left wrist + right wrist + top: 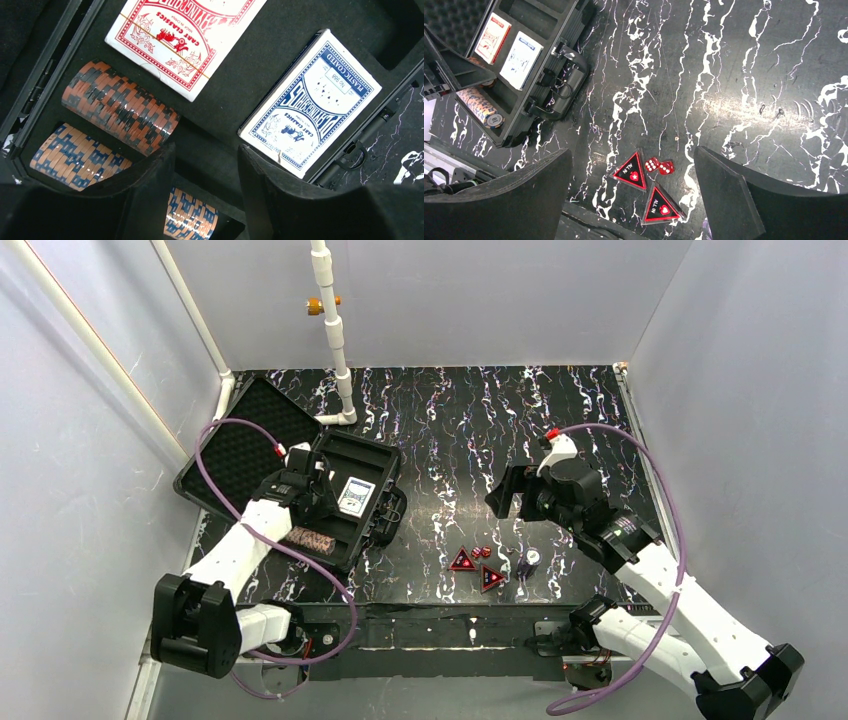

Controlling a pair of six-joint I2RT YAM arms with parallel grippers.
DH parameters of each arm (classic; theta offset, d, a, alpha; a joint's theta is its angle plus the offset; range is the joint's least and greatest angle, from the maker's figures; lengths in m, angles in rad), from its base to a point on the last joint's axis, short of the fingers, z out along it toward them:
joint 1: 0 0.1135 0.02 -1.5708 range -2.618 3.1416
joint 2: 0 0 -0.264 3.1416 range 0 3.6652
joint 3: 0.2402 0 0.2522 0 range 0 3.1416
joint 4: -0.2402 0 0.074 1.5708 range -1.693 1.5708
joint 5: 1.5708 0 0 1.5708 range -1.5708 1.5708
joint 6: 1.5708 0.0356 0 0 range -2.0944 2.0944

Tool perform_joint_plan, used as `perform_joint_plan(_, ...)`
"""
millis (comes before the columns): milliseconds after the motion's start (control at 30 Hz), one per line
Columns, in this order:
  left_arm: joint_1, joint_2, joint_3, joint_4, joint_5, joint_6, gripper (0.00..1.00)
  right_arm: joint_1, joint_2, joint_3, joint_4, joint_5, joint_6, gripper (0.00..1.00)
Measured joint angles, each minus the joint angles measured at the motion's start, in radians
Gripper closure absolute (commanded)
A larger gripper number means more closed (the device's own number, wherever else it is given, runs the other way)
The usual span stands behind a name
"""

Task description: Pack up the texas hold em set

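Two red triangles (pixel 631 172) lying right of case (pixel 370 455); we have wide-apart right gripper (pixel 632 155) high above table; left gripper (pixel 206 150) fingers apart, empty.

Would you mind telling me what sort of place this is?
Probably a robot test cell: plain grey walls enclose a black marbled table, and a white pipe post stands at the back.
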Motion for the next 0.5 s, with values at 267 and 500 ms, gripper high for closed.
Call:
perform_joint_plan(267, 0.010, -0.080, 0.101, -0.111, -0.027, 0.040, 0.09, 0.000, 0.011, 0.074, -0.064, 0.039, 0.001, 0.02)
perform_joint_plan(500, 0.010, -0.238, 0.148, -0.172, 0.001, 0.108, 0.02, 0.000, 0.006, 0.090, -0.144, 0.198, 0.074, 0.02)
